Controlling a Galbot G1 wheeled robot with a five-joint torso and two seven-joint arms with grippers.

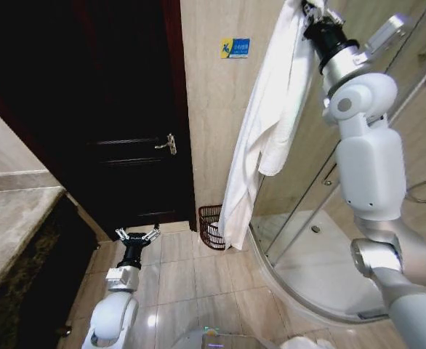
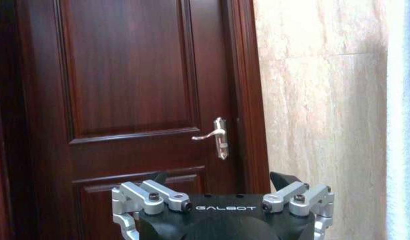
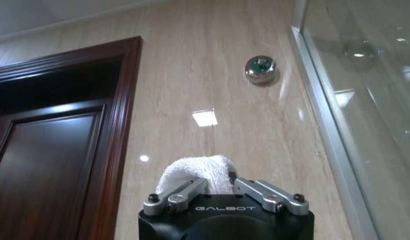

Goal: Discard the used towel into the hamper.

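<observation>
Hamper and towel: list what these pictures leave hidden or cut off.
- Hamper: head view, right side covered by the hanging towel; contents too small to tell.
- Towel: right wrist view, hanging length hidden behind the right gripper.
- Left gripper: left wrist view, lower palm cut off by the picture edge.

Glossy white rounded arm shells, silver joint rings, black wrist cuffs, right gripper [image 3: 220,189] w/ silver linkage fingers, dark screws, black "GALBOT"-marked palm, left gripper [image 2: 222,190] looked identical.

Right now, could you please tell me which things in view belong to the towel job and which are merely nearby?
Job: long white terry towel, held by right end effector; reddish-brown wire hamper.

Nearby: dark wooden door, glass shower screen, idle left end effector.
</observation>
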